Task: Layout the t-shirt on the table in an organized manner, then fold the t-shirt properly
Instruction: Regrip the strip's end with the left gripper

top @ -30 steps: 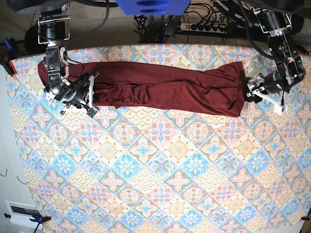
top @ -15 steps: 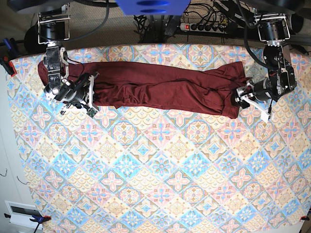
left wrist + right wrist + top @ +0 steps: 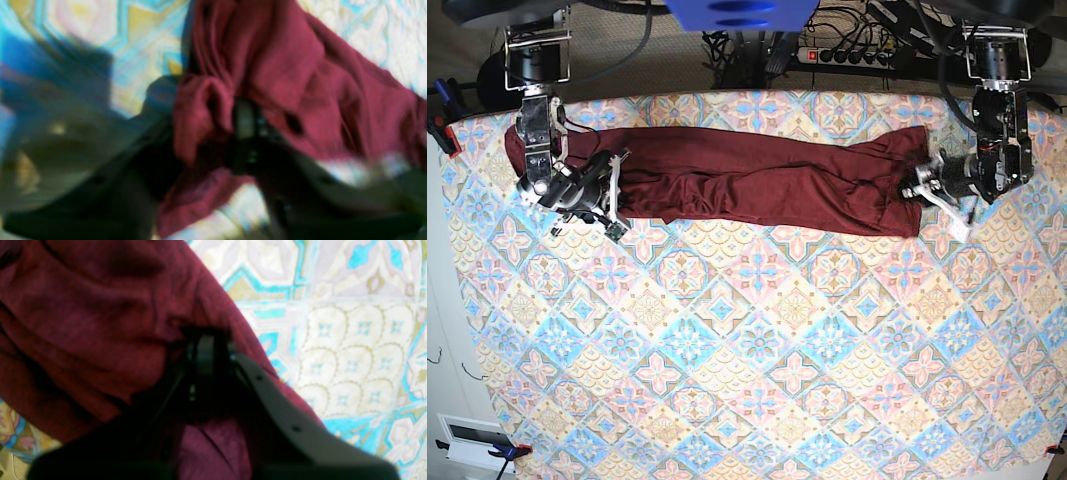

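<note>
The dark maroon t-shirt (image 3: 757, 180) lies as a long wrinkled band across the far part of the patterned table (image 3: 757, 350). My right gripper (image 3: 612, 192) sits at the shirt's left end. In the right wrist view that gripper (image 3: 206, 340) is shut, with the t-shirt (image 3: 83, 323) pinched in its jaws. My left gripper (image 3: 913, 190) is at the shirt's right end. The blurred left wrist view shows a bunched fold of the t-shirt (image 3: 300, 83) between the jaws of this gripper (image 3: 213, 116).
A power strip with cables (image 3: 847, 55) runs behind the table's far edge. Clamps (image 3: 442, 130) hold the cloth at the left edge. A white box (image 3: 472, 435) stands off the near left corner. Patterned cloth (image 3: 350, 340) lies bare beside the shirt.
My left gripper has moved left from beside the shirt onto its right end and is closing its jaws on the fabric. The right arm has not moved.
</note>
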Tool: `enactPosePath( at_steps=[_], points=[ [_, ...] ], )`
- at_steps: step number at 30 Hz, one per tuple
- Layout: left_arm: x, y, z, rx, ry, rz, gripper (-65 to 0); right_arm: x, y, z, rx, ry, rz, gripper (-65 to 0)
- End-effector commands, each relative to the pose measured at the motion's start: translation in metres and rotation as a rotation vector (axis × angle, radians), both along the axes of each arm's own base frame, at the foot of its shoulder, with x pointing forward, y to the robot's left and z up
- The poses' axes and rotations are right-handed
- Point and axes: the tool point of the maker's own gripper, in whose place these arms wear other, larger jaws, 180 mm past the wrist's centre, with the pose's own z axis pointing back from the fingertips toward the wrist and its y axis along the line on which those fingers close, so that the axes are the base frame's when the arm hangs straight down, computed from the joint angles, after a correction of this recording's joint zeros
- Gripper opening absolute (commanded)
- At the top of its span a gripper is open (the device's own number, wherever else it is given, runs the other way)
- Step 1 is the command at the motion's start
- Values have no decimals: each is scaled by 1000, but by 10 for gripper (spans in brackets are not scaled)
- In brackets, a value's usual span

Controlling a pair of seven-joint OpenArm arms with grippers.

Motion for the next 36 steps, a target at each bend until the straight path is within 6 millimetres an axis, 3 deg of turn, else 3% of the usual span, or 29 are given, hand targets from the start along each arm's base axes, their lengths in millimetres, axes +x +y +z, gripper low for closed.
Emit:
enactPosePath(
  at_steps=[1,4,7,18,26,30,36],
  points=[
    [4,-5,6,-14,-31,-17,-498,-24,-19,-19,-112,100,-11,-608],
    [6,-4,8,-9,-57,-37,-530,-24,-19,-19,-113,100,-11,-608],
    [14,4,12,-2,-98,4,-650,-24,-20,-19,-113,99,-14,-608],
    [28,96,45,87,-203,240,-650,-8,-11,2,-109,19,10,-608],
    [32,142,70,180,-246,276,-650,15,9,48,-92,-144,62,-608],
    [32,162,83,204,-269,317,-650,18,19,68,-84,-208,89,-608],
    [24,161,76,209,-246,310,-650,9,25,70,-79,-213,107,-605]
  ],
)
